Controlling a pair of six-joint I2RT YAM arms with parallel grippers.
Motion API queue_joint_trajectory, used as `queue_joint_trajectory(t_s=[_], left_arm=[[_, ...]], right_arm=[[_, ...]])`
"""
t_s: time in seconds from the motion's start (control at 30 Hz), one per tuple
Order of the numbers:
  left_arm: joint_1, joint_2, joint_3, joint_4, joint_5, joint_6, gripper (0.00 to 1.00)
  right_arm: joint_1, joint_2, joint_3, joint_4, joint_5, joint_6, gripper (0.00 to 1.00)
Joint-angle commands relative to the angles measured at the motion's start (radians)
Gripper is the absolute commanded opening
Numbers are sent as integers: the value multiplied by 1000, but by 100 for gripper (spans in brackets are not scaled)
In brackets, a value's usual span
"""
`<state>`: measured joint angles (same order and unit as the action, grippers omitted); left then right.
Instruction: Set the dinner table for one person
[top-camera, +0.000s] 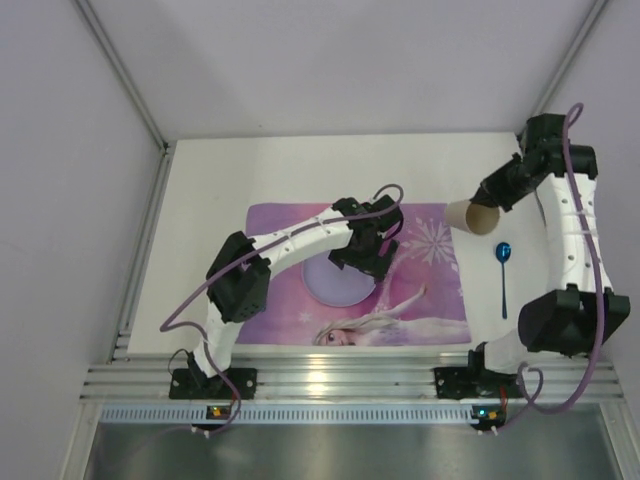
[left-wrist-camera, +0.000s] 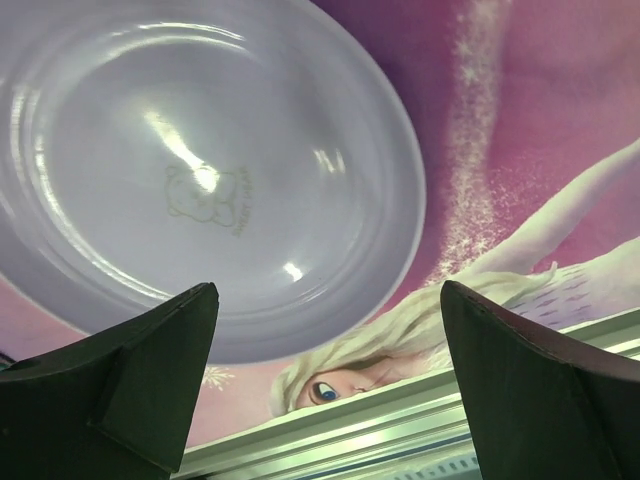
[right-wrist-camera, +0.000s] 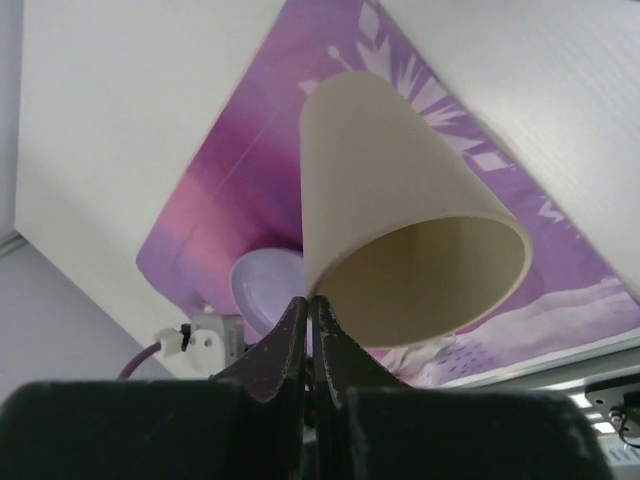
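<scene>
A lilac plate (top-camera: 335, 283) lies on the purple princess placemat (top-camera: 290, 225) in the middle of the white dinner table (top-camera: 205, 190). My left gripper (top-camera: 368, 258) hovers just above the plate's right rim. In the left wrist view the plate (left-wrist-camera: 200, 170) fills the upper left of the frame and the left gripper (left-wrist-camera: 328, 290) is open, nothing between its dark fingers (left-wrist-camera: 160, 360). My right gripper (top-camera: 487, 203) holds a beige paper cup (top-camera: 464, 214) tipped on its side above the placemat's far right corner. In the right wrist view the right gripper (right-wrist-camera: 312, 305) is shut on the rim of the cup (right-wrist-camera: 390, 190).
A blue spoon (top-camera: 503, 268) lies on the table right of the placemat, handle toward the near edge. An aluminium rail (top-camera: 340, 380) runs along the near edge, where both arm bases stand. Grey walls enclose the table on three sides.
</scene>
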<state>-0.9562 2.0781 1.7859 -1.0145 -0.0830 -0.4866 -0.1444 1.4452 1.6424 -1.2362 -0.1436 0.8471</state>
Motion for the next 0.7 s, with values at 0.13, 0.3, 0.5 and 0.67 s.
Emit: queue_joint_trajectory(t_s=[0.13,0.3,0.5,0.67], left_arm=[[100,-122,-43,47,9,-24,98],[134,-161,-91,57,6,-24,98],[201,-208,-141,79,25,-33,98],[244,-248,-187,91,28,-37,98]], right_arm=[[137,173,172,-45,-53,76,0],[210,280,160,-42,-57,96,0],[253,389,224,-92,-1,89,0],[269,489,270,-85,7,79,0]])
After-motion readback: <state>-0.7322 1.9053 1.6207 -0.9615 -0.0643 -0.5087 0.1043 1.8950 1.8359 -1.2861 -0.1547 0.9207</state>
